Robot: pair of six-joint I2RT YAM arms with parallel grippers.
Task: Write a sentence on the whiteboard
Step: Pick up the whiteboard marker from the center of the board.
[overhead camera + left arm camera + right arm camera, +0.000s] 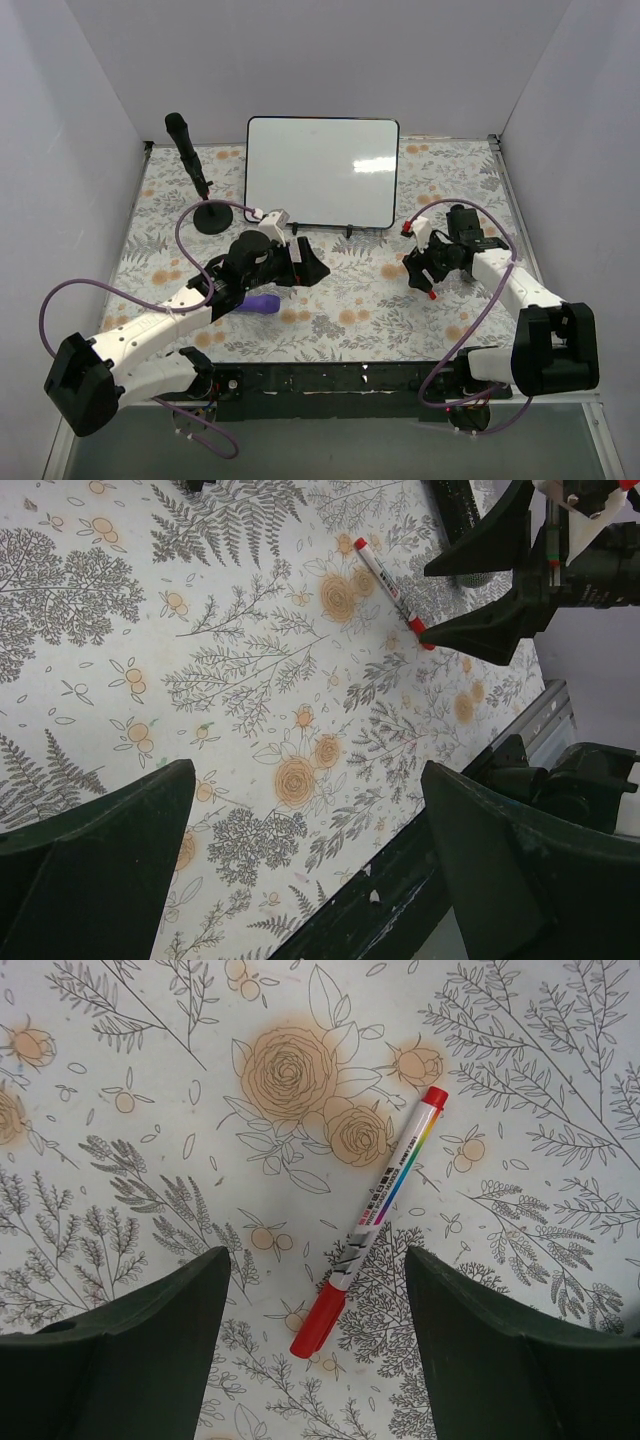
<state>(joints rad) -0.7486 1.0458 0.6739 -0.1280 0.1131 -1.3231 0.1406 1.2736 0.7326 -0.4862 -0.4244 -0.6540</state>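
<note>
The whiteboard point(322, 170) stands upright at the back of the table, its face plain white with a glare spot; no sentence is written on it yet. A white marker with a red cap point(385, 1200) lies flat on the flowered cloth, also seen as the marker point(390, 590) in the left wrist view. My right gripper point(316, 1260) hangs open just above it, the red cap end between the two fingers without touching them. My left gripper point(308, 775) is open over bare cloth near the front rail, holding nothing. In the top view the right gripper point(425, 272) is right of centre and the left gripper point(305, 262) is at centre.
A black stand with a round base point(211, 217) rises at the back left. A purple object point(262, 304) lies under my left arm. A black rail point(330, 378) runs along the front edge. Grey walls enclose the table on three sides.
</note>
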